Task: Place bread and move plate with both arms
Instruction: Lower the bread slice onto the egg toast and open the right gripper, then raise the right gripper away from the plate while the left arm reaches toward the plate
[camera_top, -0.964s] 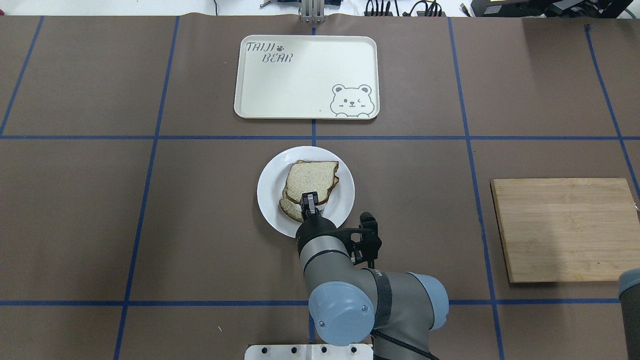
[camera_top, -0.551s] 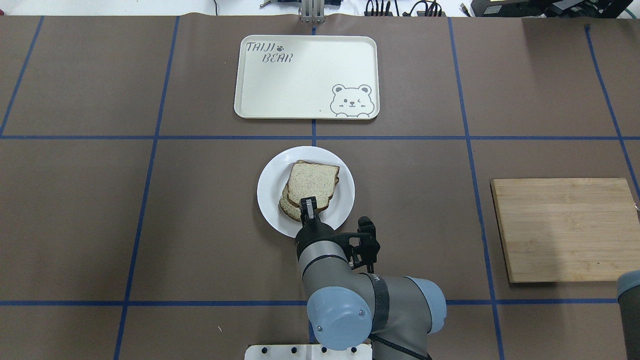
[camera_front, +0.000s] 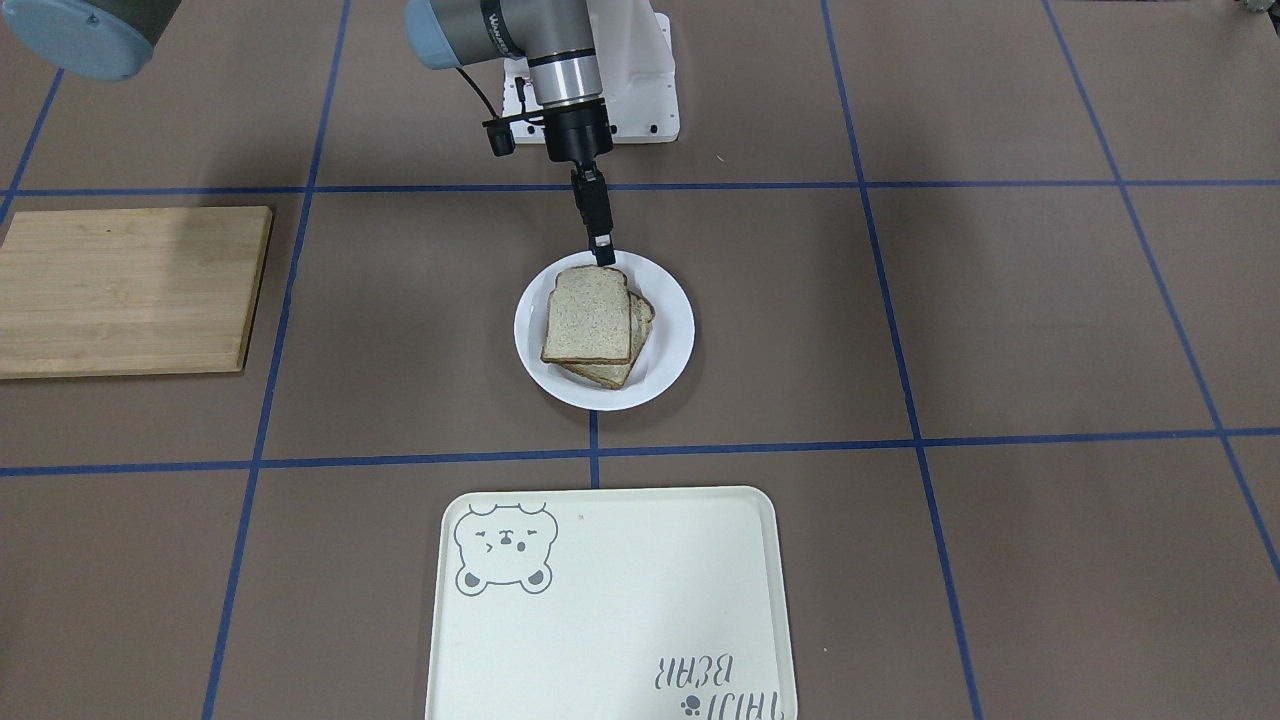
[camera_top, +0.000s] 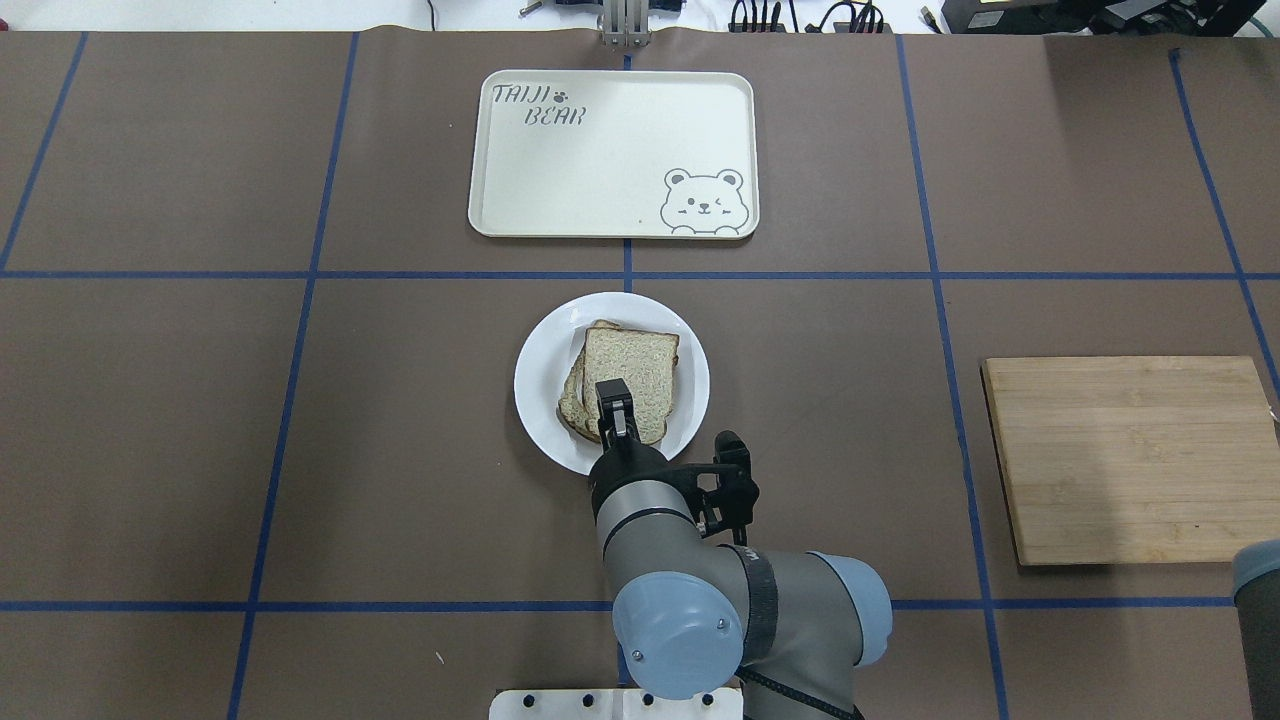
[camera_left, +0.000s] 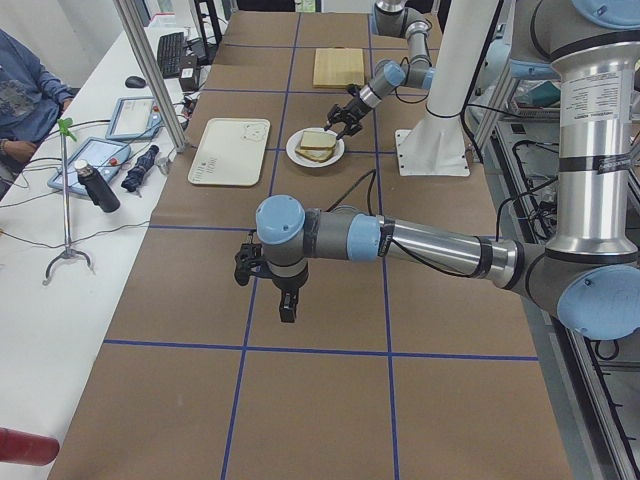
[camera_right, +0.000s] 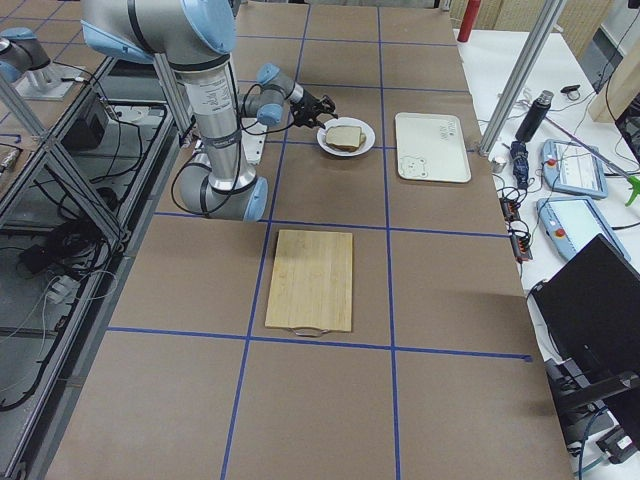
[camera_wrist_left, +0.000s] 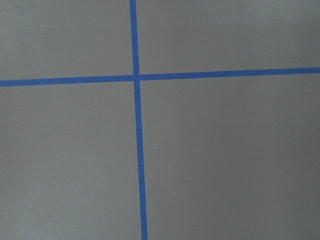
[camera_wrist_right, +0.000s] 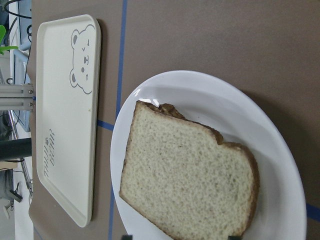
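Plainly the bread (camera_top: 645, 365) is the thing at risk. It lies flat on a lower slice (camera_top: 570, 400) on the plate (camera_top: 535, 400), mid-frame in the overhead view, skewed so that the lower slice peeks out on the frame's left. The right jaws hang low over the bread's bottom edge there. In the right wrist view two dark tips at the bottom edge stand well apart, so I judge the jaws apart, gripping nothing. If the right arm (camera_top: 700, 590) backs off low, a tip could catch the crust and drag the bread off the stack. The plate is glossy with a thin rim, so a pinch may slip, and an uneven lift by two arms would tilt it and let the loose slices slide. The left arm (camera_left: 400, 240) is well apart from the plate, over the counter (camera_top: 300, 450). The left jaws show only in a side view, so I cannot tell whether they are apart or together.

The bread is roughly square, pale and finely speckled, with a dark brown crust and a small notch in one edge; it looks soft and light. Beyond the plate, a tray (camera_top: 600, 170) sits toward the top of the frame and a board (camera_top: 1130, 460) at the right.
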